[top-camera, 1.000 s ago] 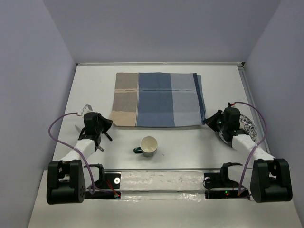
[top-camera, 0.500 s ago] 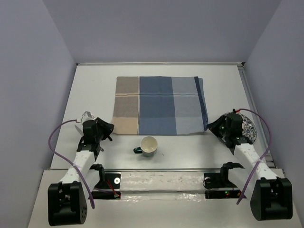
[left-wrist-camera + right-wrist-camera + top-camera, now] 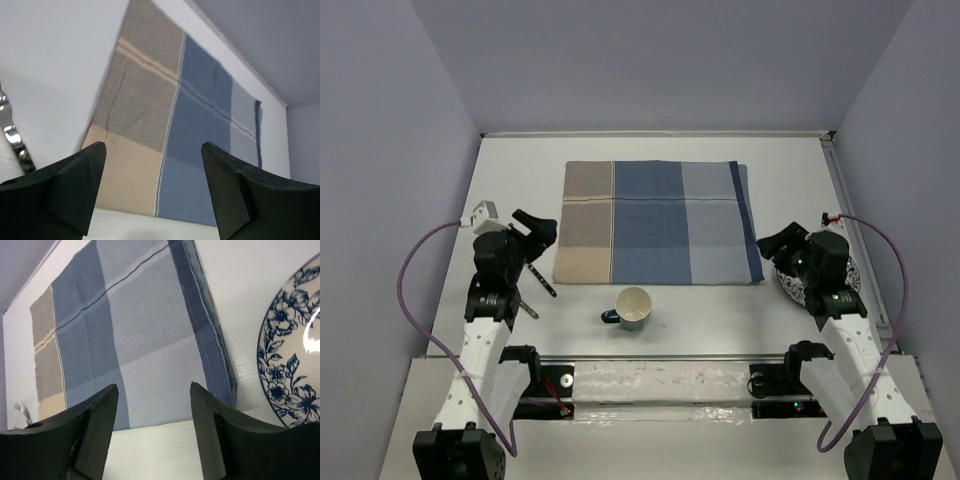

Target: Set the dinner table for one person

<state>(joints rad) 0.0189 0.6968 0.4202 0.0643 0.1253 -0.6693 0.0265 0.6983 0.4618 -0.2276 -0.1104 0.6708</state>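
The dinner table [image 3: 515,185] is a large white top. On it a blue-and-tan patchwork placemat [image 3: 655,222] lies flat at the middle. My left gripper [image 3: 542,228] hovers open just off the mat's near left corner, holding nothing. My right gripper [image 3: 772,245] is open and empty at the near right corner. The left wrist view shows the placemat [image 3: 200,115] beyond the left gripper [image 3: 153,147]. In the right wrist view the right gripper [image 3: 153,387] frames the mat's near edge [image 3: 135,325], with a blue floral plate [image 3: 295,365] to the right.
A cream cup [image 3: 635,306] with a dark handle stands in front of the mat. Dark-handled cutlery [image 3: 542,280] lies beside the left arm, and a fork [image 3: 22,411] shows far left in the right wrist view. The plate [image 3: 847,268] is mostly hidden under the right arm.
Both grippers, shut at the placemat's near corners a second ago, have opened and lifted away. The mat slid slightly toward the front and now lies square and flat.
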